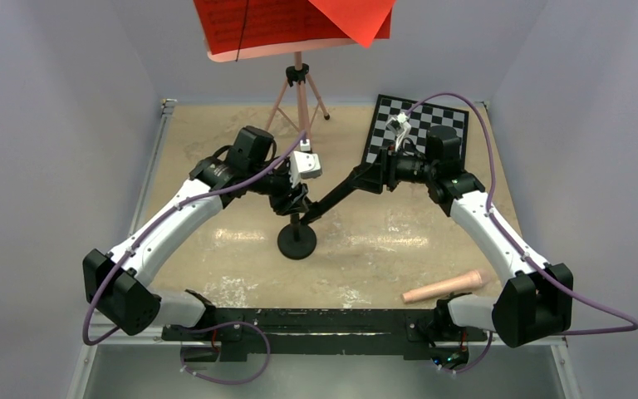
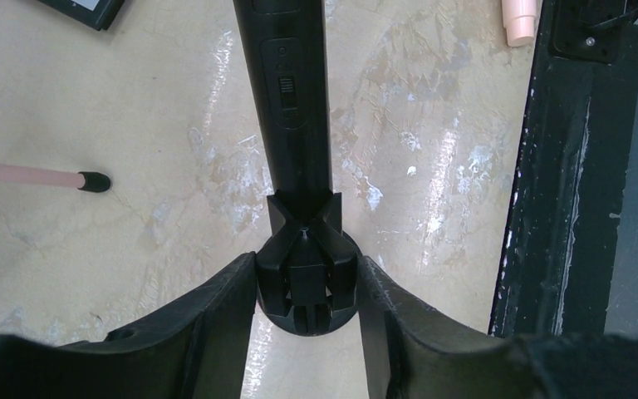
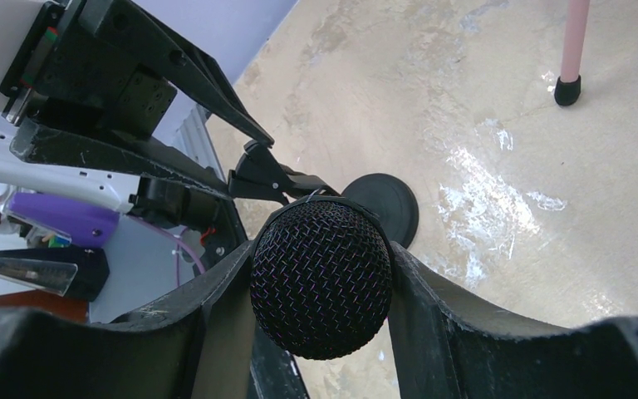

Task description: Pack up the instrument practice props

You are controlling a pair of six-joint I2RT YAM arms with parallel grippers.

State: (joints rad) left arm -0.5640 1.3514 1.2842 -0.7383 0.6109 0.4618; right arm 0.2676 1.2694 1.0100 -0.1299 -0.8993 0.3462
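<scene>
The black microphone (image 1: 341, 193) lies slanted, its lower end in the clip of the small black mic stand (image 1: 296, 241). My right gripper (image 1: 371, 176) is shut on the microphone's mesh head (image 3: 321, 291), a finger on each side. My left gripper (image 2: 307, 278) is half open around the mic stand's clip (image 2: 306, 249), above the round base. The microphone's body (image 2: 287, 83) runs away from the clip. At the back stands the pink music stand (image 1: 301, 91), red pages (image 1: 282, 21) resting on its tray.
A chessboard (image 1: 419, 125) lies at the back right. A loose pink tube (image 1: 449, 287) lies near the right arm's base. A black rail (image 1: 316, 320) runs along the near edge. One pink stand leg (image 2: 17, 173) reaches toward the left gripper.
</scene>
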